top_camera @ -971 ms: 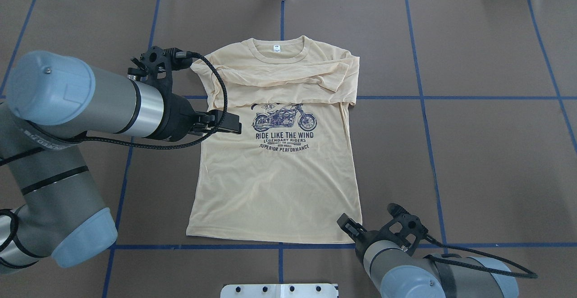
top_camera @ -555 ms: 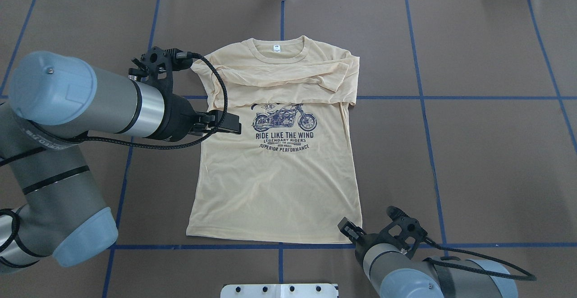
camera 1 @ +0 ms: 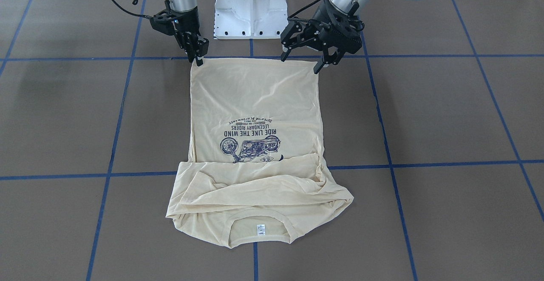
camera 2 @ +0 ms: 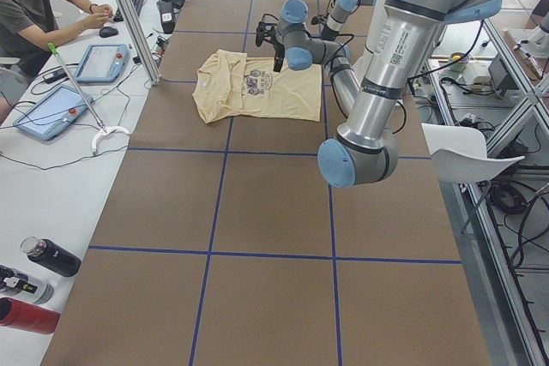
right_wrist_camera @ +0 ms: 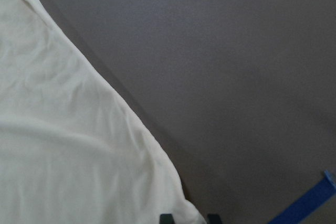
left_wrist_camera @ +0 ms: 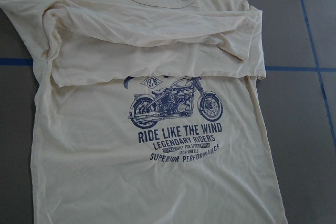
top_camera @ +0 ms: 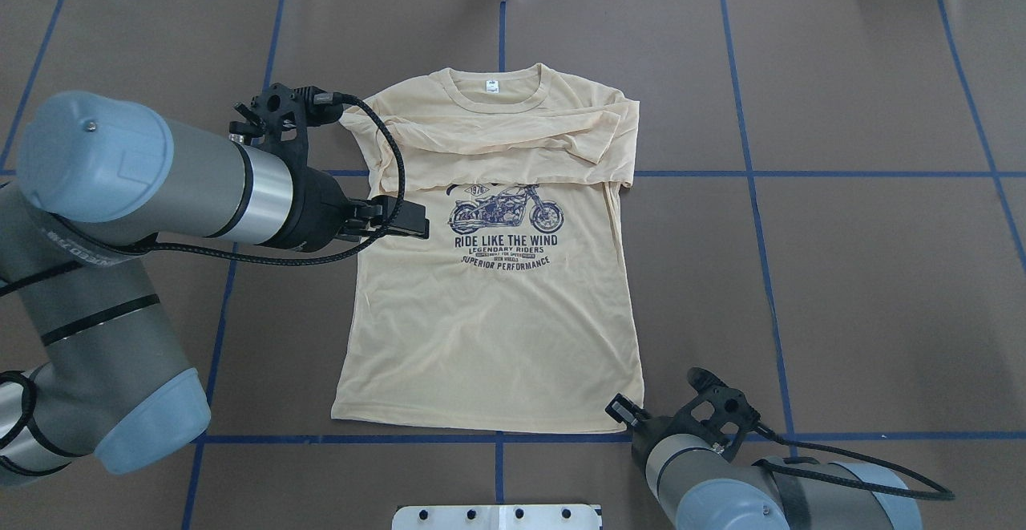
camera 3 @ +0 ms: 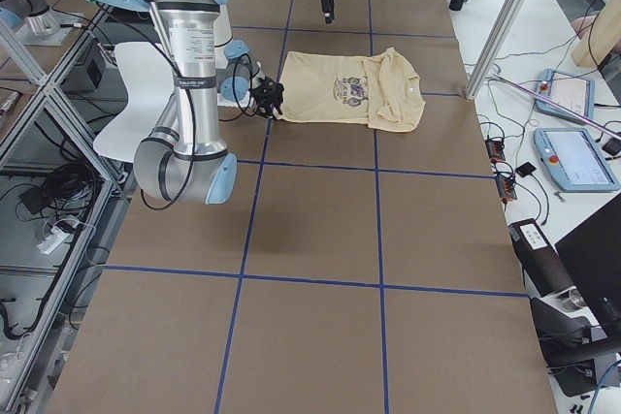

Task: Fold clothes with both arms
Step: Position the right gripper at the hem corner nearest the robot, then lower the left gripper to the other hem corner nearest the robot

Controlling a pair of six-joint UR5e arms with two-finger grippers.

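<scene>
Right claw (top_camera: 616,410) lowered, T-shirt (top_camera: 489,329) hem corner at its tips

Lighting's bright and even, soft from overhead. The brown table (camera 1: 446,115) reads matte, with just a faint smudgy shadow toward the front view's left edge. The right wrist view is soft, and the T-shirt (right_wrist_camera: 63,145) blows out near white there. The left wrist view's sharp, print (left_wrist_camera: 176,119) fully readable.
</scene>
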